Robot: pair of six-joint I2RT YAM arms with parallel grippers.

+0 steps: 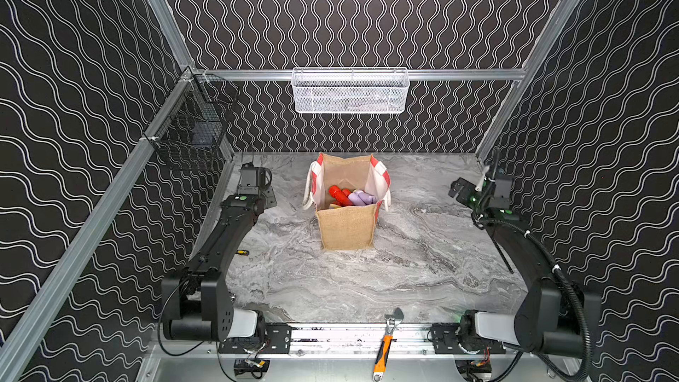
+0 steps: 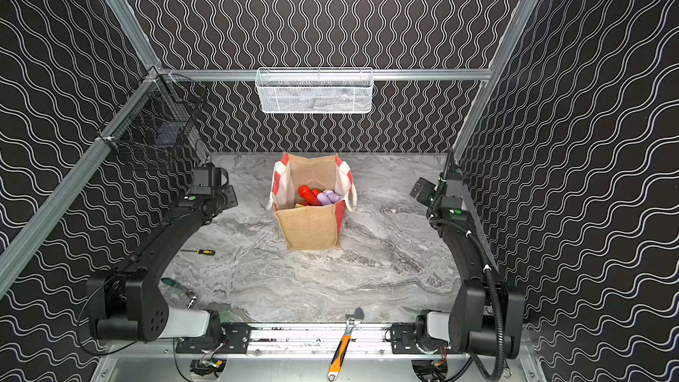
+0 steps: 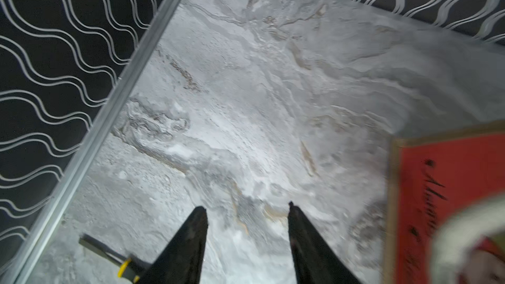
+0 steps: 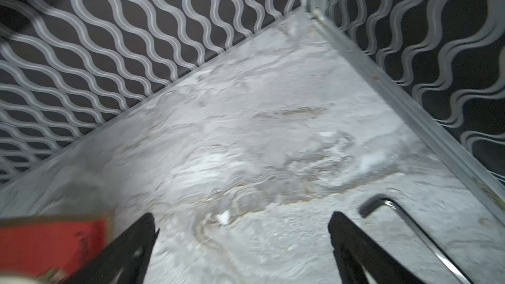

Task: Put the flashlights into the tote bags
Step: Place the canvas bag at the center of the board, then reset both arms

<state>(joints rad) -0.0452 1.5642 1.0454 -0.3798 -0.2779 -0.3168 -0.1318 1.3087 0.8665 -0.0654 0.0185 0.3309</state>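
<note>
Marble tabletop [image 1: 330,288] carries a tote bag [image 1: 347,229] holding red, lilac flashlights [image 1: 341,196].

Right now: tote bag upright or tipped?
Upright. The tote bag stands on its base, mouth open upward, flashlights visible inside.

My top views are sharp and evenly lit from overhead. The marble table [image 1: 330,281] is bright, the patterned walls [image 1: 73,104] are dark, shadows are soft, and the wide lens splays the side walls outward at the picture edges. Both wrist feeds are smeared by motion blur. Ahead of my left claw [image 3: 246,205] the marble glares almost white. Off to its side the tote bag [image 3: 442,181] is streaked, and its rope handle [image 3: 448,233] is a pale out-of-focus arc. Beside my right claw [image 4: 241,213] the bag's red corner is blurred, and a hex key [image 4: 379,198] glints.
</note>
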